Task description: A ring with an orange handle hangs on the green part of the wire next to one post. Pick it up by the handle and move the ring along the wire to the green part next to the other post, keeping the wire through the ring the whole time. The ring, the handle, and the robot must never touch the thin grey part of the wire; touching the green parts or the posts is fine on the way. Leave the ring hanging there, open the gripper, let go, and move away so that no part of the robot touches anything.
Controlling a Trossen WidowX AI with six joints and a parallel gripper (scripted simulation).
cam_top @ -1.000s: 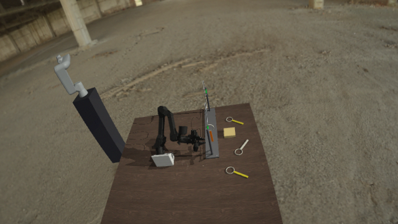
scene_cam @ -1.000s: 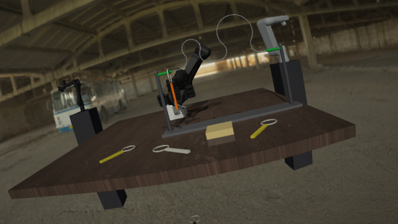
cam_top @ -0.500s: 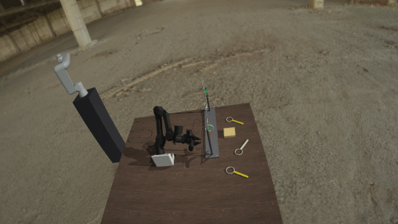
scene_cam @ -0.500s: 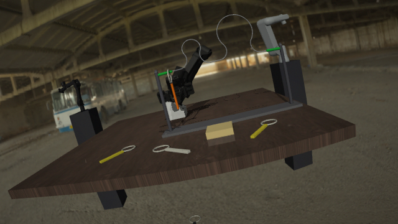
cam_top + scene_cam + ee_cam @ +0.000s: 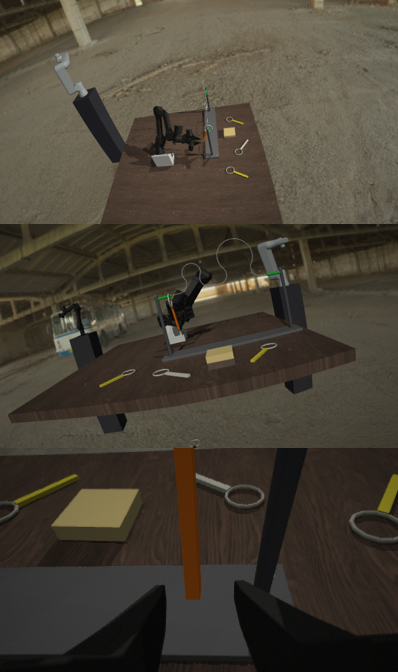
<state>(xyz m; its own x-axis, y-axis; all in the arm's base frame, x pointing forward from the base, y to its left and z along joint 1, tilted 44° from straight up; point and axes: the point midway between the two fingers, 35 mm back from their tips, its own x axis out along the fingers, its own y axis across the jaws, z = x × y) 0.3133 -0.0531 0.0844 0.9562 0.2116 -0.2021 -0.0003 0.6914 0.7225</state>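
Observation:
The ring [image 5: 212, 126] [image 5: 168, 300] hangs around the near green part [image 5: 162, 298] of the wire, close to its inner end beside the near post [image 5: 163, 326] [image 5: 282, 513]. Its orange handle [image 5: 204, 137] [image 5: 175, 318] [image 5: 188, 523] slants down toward the robot. My gripper [image 5: 200, 140] [image 5: 200, 591] is open, its fingertips apart on either side of the handle's lower end in the wrist view, with a gap on both sides. The other green part [image 5: 206, 91] [image 5: 273, 273] is beside the far post [image 5: 286, 298]. Fingertips are hard to see in the exterior view.
The thin grey wire [image 5: 234, 238] curves between the green parts above the grey base [image 5: 212, 149] [image 5: 236, 343] [image 5: 100, 613]. A tan block [image 5: 229, 132] [image 5: 219, 354] [image 5: 100, 513], a white-handled ring [image 5: 244, 144] [image 5: 178, 374] and two yellow-handled rings lie beyond the base. A light panel [image 5: 163, 160] stands near the arm.

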